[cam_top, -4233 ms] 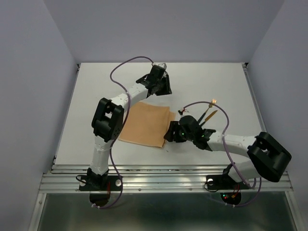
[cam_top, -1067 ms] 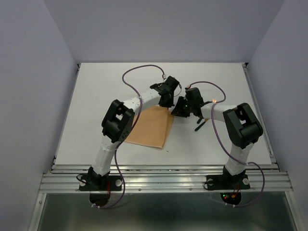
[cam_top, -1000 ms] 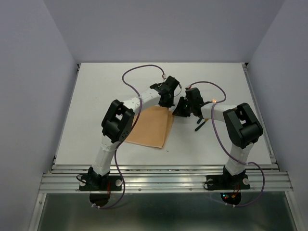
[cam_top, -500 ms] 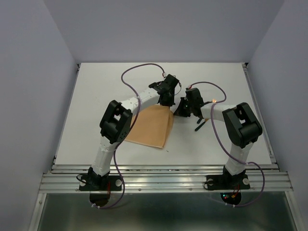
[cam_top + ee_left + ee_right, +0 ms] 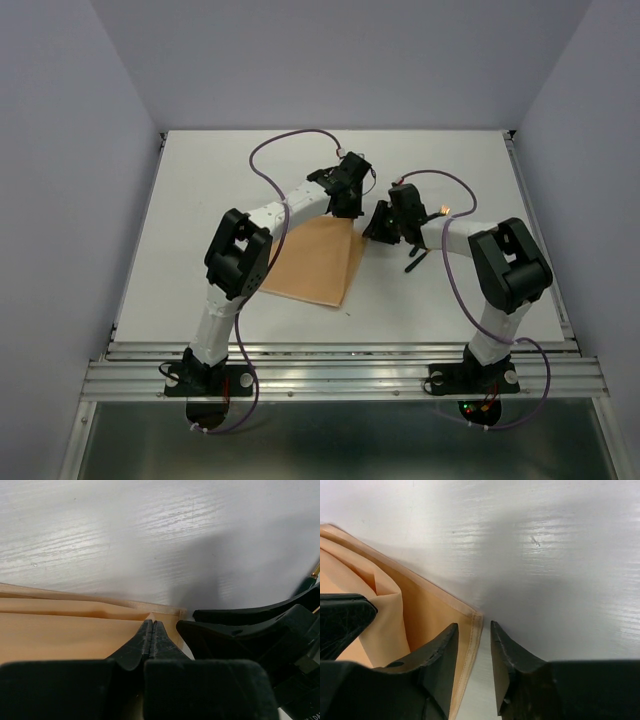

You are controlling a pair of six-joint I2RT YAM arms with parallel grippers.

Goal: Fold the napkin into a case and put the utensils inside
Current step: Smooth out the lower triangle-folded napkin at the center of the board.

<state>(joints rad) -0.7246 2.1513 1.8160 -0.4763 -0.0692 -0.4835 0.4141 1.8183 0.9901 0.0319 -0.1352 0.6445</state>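
The folded peach-orange cloth napkin (image 5: pixel 315 262) lies flat on the white surface (image 5: pixel 220 180), with both grippers at its far right corner. The left gripper (image 5: pixel 151 622) is pinched closed on the top layer there. The right gripper (image 5: pixel 473 626) stands narrowly parted, straddling the hem.

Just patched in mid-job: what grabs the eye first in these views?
Both grippers crowd the far right corner of the peach napkin. The left gripper is pinched shut on its top layer, and the right gripper stands open astride the hem beside it. The utensils lie apart, just right of the grippers.
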